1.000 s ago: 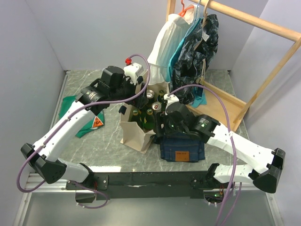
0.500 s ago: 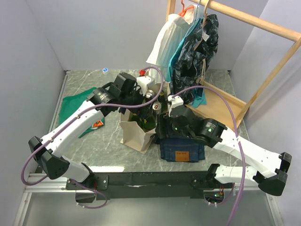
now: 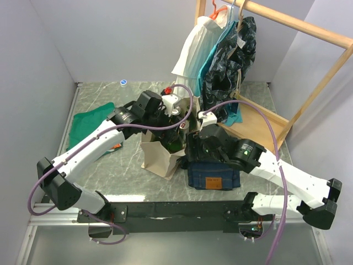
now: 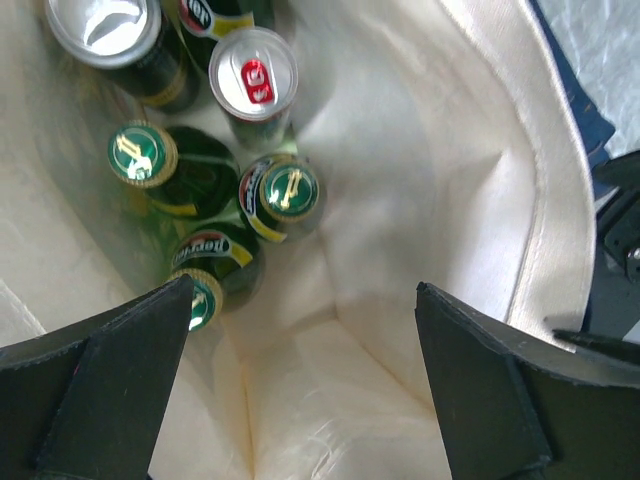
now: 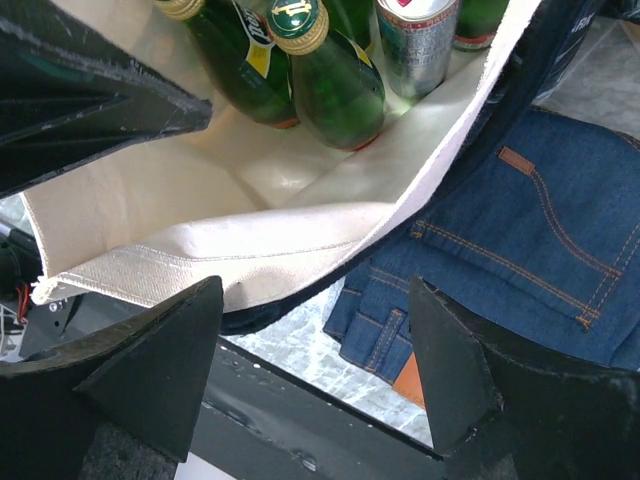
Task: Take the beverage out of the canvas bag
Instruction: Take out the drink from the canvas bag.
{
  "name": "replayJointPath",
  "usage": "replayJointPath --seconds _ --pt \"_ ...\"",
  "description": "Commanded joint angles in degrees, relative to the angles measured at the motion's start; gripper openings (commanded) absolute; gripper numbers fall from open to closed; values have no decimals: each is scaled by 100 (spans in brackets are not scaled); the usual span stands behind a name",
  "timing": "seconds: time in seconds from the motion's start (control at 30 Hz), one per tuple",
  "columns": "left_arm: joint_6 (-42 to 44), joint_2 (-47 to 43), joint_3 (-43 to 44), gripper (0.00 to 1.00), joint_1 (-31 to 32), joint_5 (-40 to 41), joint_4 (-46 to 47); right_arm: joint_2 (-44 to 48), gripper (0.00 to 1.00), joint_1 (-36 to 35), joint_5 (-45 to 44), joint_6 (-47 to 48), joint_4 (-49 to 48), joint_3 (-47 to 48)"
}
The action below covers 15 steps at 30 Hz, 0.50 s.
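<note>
The cream canvas bag (image 3: 160, 157) stands open in mid-table, navy-trimmed. Inside it stand several green glass bottles (image 4: 288, 192) with gold-rimmed caps, plus a can with a red tab (image 4: 255, 80) and a silver-topped can (image 4: 105, 25). My left gripper (image 4: 302, 290) hangs open over the bag's mouth (image 3: 174, 122), above bare canvas floor, with one bottle cap beside its left finger (image 4: 130, 370). My right gripper (image 5: 315, 288) is open at the bag's right side (image 3: 191, 148). The bag's rim (image 5: 260, 250) runs across under its fingers, unpinched. Bottles (image 5: 330, 70) show past that rim.
Folded blue jeans (image 3: 212, 174) lie against the bag's right side. A green cloth (image 3: 88, 118) lies at the left. A wooden clothes rack (image 3: 287, 116) with hanging garments (image 3: 220, 55) stands behind right. A clear bottle with a blue cap (image 3: 123, 83) stands at the back.
My left gripper has swung right and down over the bag's mouth, now covering the bottles in the top view. The right arm shifted slightly along the bag's side.
</note>
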<state>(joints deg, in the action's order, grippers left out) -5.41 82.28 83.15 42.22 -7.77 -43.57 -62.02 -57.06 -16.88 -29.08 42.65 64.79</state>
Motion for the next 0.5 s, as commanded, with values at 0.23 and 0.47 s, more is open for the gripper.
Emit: replayJointPath --seconds 0.23,0.47 --pt "-303 490 148 99 67 -163 613 -214 80 -34 -228 104 15 271" --pt "-347 482 -62 97 85 -120 832 -170 81 -34 -289 104 -82 235"
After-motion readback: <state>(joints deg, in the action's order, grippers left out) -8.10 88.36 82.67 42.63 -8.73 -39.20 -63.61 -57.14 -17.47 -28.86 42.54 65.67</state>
